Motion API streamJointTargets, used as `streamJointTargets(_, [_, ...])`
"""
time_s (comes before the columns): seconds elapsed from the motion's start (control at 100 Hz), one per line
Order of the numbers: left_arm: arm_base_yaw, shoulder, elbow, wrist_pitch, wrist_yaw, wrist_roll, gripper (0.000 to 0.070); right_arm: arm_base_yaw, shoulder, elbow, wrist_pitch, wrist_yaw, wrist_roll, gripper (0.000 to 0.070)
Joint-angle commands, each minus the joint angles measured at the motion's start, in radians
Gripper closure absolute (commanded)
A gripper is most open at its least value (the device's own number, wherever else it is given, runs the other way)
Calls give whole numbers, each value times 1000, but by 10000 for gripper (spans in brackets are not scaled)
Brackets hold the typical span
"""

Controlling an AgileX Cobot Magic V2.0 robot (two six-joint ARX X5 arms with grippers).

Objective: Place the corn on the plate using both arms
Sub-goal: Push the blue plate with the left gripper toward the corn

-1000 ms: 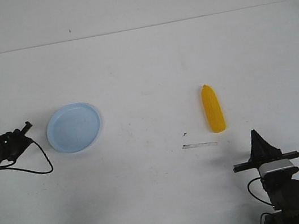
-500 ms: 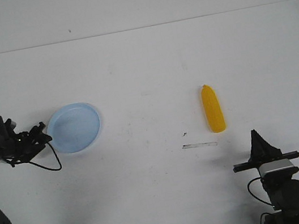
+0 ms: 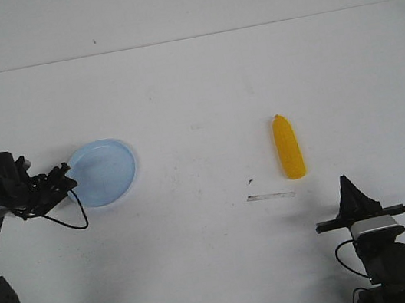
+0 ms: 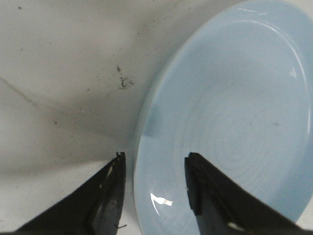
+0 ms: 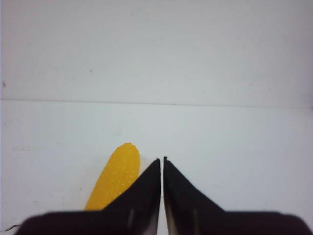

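The yellow corn (image 3: 288, 147) lies on the white table right of centre, its pointed end away from me. It also shows in the right wrist view (image 5: 115, 177), ahead and to one side of the fingers. The pale blue plate (image 3: 105, 171) lies at the left. My left gripper (image 3: 64, 178) is open at the plate's left edge. In the left wrist view the plate's rim (image 4: 143, 147) runs between the two fingers of the left gripper (image 4: 154, 160). My right gripper (image 3: 347, 191) is shut and empty near the front edge, below the corn; its tips (image 5: 162, 159) touch.
A thin dark strip (image 3: 271, 196) and small marks lie on the white table (image 3: 194, 98) just left of and below the corn. A black cable (image 3: 70, 220) loops from the left wrist over the table.
My left arm has moved right, from left of the plate until its open fingers straddle the plate's left rim. The right arm, corn and plate have not moved.
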Motion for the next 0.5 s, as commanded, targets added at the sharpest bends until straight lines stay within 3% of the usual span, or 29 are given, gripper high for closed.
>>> streamJointTargets(0.0, [-3,36,16,6,0,11,462,2,1,-1,11,0,-2,690])
streamJointTargets(0.17, [-17,49,16,16,-2,10,477,2,1,-1,11,0,-2,690])
streamJointTargets(0.32, [-22,49,16,26,-2,10,665,2,1,-1,11,0,-2,690])
streamJointTargets(0.38, [-24,49,16,26,-2,10,700,2,1,-1,11,0,-2,690])
streamJointTargets(0.49, [-30,49,16,26,-2,5,699,2,1,-1,11,0,-2,690])
